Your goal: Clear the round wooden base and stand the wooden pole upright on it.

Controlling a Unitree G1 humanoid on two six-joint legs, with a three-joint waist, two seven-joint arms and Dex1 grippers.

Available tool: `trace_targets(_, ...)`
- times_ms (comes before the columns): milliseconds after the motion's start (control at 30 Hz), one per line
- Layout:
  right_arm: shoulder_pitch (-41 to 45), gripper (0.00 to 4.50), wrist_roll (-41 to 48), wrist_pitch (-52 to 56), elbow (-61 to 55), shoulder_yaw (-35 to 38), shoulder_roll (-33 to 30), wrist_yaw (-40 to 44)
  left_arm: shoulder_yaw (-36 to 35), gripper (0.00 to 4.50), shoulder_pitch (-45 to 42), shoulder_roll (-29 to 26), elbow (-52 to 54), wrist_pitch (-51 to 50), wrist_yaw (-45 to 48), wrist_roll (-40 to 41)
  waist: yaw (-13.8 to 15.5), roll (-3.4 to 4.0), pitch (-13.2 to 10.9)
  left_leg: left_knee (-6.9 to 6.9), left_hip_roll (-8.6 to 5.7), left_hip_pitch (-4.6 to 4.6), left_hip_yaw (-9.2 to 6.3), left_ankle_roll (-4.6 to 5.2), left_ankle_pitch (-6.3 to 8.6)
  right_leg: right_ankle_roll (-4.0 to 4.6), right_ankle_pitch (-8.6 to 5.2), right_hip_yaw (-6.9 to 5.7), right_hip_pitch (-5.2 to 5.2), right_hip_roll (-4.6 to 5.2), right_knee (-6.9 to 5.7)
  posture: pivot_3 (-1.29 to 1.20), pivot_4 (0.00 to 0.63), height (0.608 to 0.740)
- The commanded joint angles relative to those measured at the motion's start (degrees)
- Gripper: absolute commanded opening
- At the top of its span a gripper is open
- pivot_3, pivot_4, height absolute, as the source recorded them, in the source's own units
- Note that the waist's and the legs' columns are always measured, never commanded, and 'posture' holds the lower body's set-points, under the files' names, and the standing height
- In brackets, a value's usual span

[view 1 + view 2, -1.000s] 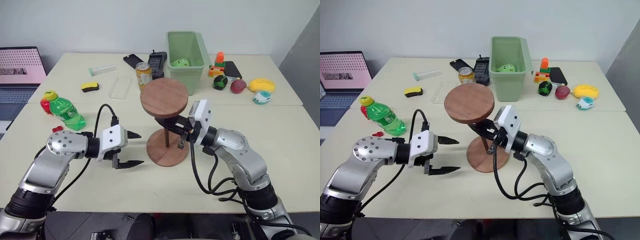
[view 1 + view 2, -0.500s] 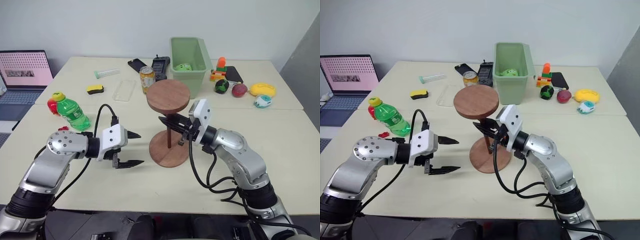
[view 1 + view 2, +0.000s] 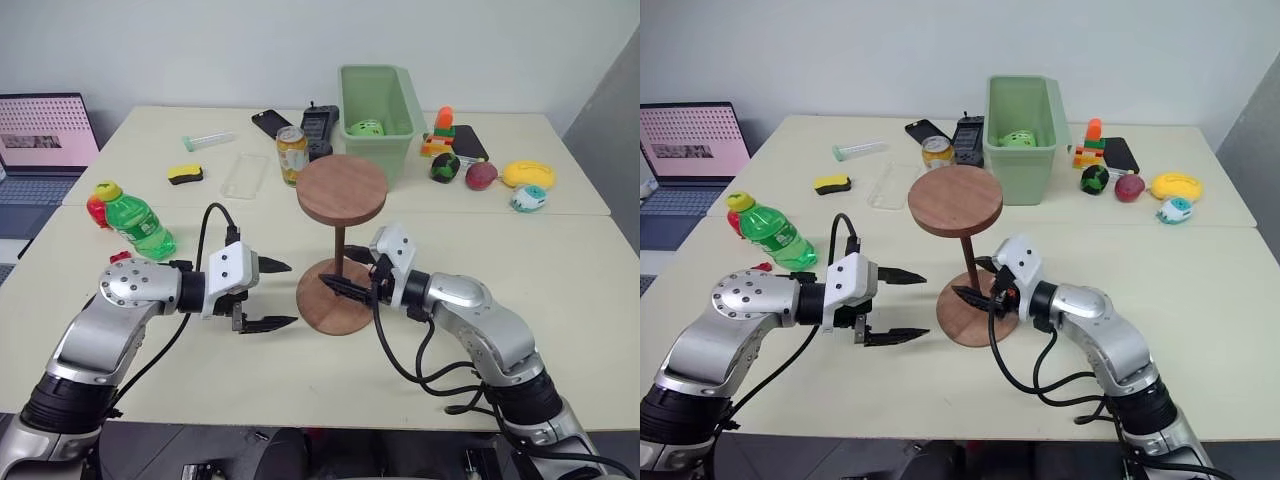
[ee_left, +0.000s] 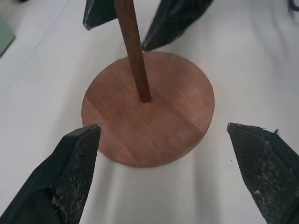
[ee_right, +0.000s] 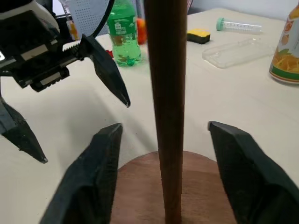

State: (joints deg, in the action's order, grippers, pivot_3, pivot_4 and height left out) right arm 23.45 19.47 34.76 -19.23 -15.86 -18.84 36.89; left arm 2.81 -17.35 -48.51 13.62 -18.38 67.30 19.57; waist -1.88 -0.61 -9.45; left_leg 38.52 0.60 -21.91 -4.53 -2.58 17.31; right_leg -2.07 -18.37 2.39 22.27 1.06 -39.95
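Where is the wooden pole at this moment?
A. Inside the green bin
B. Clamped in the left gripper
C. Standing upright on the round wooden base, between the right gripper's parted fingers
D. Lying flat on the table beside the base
C: the wooden pole stands upright on the round wooden base, and the right wrist view shows gaps between it and the right gripper fingers on either side.

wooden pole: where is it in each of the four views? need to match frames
Left eye: pole stands upright at centre, disc head on top, foot on the base.
Right eye: upright, just left of centre.
Left wrist: rod runs from the top edge down to the base's centre.
Right wrist: rod is a thick vertical bar mid-picture.
Shared landmark: the base under its foot.
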Motion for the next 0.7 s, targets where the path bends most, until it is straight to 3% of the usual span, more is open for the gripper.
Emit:
trace_targets(33, -0.34, 3.5, 1.72, 1.1, -3.49, 0.58, -2.25, 2.66, -2.66, 4.5, -1.35, 0.44, 1.23, -1.2, -1.95, 1.66, 0.04, -0.01, 0.0, 0.0, -0.02, 0.0, -0.01, 0.0, 0.0, 0.0, 0.0, -0.02, -0.01, 0.0, 0.0, 0.0, 0.15, 0.74)
trace_targets(133, -0.6, 3.5, 1.74, 1.46, -4.14, 1.21, -3.79, 3.47, -2.73, 4.5, -1.55, 0.22, 1.18, -2.82, -3.39, 1.14, 0.01, 0.0, 0.0, 0.02, -0.03, 0.01, -0.01, 0.01, 0.0, 0.0, 0.0, -0.02, -0.03, -0.02, 0.0, 0.0, 0.15, 0.74)
trace_targets(267, -5.8, 3.5, 1.78, -1.92, -8.03, 8.22, -17.27, 11.97, -5.34, 4.5, -0.36, -2.51, 0.77, -4.48, -5.83, -0.51, 0.39, -0.03, -0.04, 0.03, -0.1, -0.03, -0.03, 0.01, 0.0, -0.01, -0.01, -0.06, -0.04, -0.04, 0.05, 0.0, 0.15, 0.74)
trace_targets(400, -12.74, 3.5, 6.61, -5.28, -11.29, 18.65, -25.6, 18.16, -8.59, 4.5, 2.95, -5.16, 0.3, -3.45, -5.4, -0.32, 0.3, -0.07, -0.08, 0.09, -0.15, -0.12, 0.01, 0.03, 0.02, -0.02, -0.01, -0.02, -0.05, 0.01, 0.16, 0.0, 0.15, 0.74)
trace_targets(567, -20.73, 3.5, 10.99, -6.05, -13.53, 31.85, -31.64, 22.59, -13.5, 4.5, 6.45, -7.0, -2.04, -2.71, -5.14, 0.08, 0.05, -0.08, -0.1, 0.06, 0.05, -0.03, -0.02, 0.04, 0.02, -0.01, -0.01, -0.03, -0.07, 0.01, 0.06, 0.0, 0.15, 0.74)
trace_targets(700, -23.53, 3.5, 12.48, -6.21, -14.37, 34.66, -32.57, 22.69, -14.9, 4.5, 7.58, -7.1, -2.76, -2.23, -3.89, 1.53, 0.11, -0.08, -0.1, 0.06, 0.04, 0.03, -0.02, 0.04, 0.02, -0.01, -0.01, -0.04, -0.15, 0.0, 0.05, 0.0, 0.15, 0.74)
